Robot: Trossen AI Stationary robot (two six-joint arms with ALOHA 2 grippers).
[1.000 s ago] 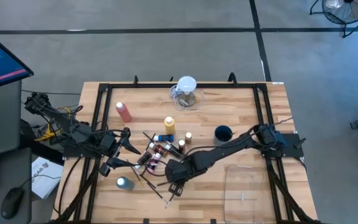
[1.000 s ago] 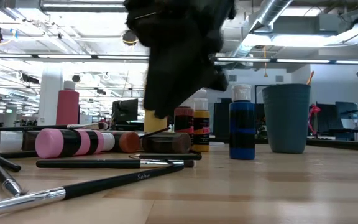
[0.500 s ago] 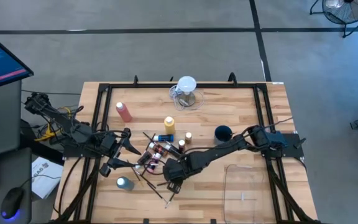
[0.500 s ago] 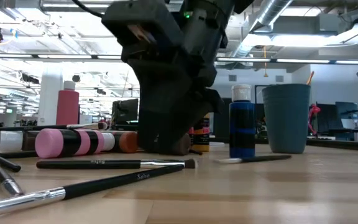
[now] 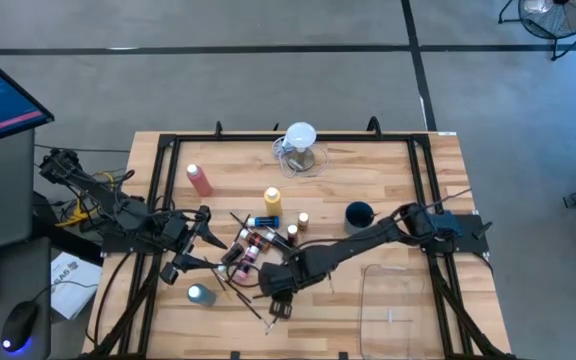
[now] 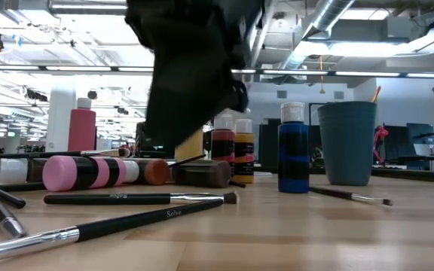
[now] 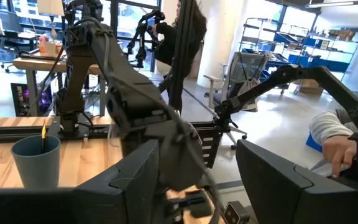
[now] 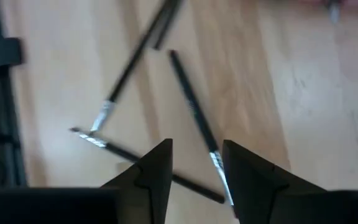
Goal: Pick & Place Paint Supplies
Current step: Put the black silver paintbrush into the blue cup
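From above, the right tool (image 5: 279, 298) hangs over the paintbrushes (image 5: 251, 300) at the front of the wooden desk (image 5: 408, 205), near the heap of small paint bottles (image 5: 253, 245), while the left tool (image 5: 200, 240) waits at the left side of the heap with its fingers open. The low view shows long dark brushes (image 6: 138, 199) lying flat on the desk before a blue bottle (image 6: 293, 158) and a grey-blue cup (image 6: 347, 143). In the right wrist view the fingers (image 8: 156, 168) stand apart and hold nothing, with thin brushes (image 8: 194, 109) lying on the wood under them.
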